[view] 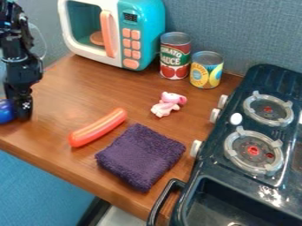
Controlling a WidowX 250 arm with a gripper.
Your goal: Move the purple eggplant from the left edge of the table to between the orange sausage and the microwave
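Observation:
At the left edge, the gripper (22, 110) hangs low over the wooden table's left side. Right beside it is a shiny blue round object (5, 111), partly cut off by the view's edge; whether they touch I cannot tell. An orange-red sausage (98, 127) lies diagonally to the gripper's right. Next to the sausage is a folded dark purple cloth (141, 156). A small pink and white plush toy (168, 104) lies beyond the cloth, toward the cans.
A teal and white toy microwave (140, 37) stands at the back, a round orange-brown piece inside. Beside it are a red-and-green can (175, 56) and a yellow-and-blue can (206, 70). A dark toy stove (236, 118) with two burners and a handled basin occupies the right.

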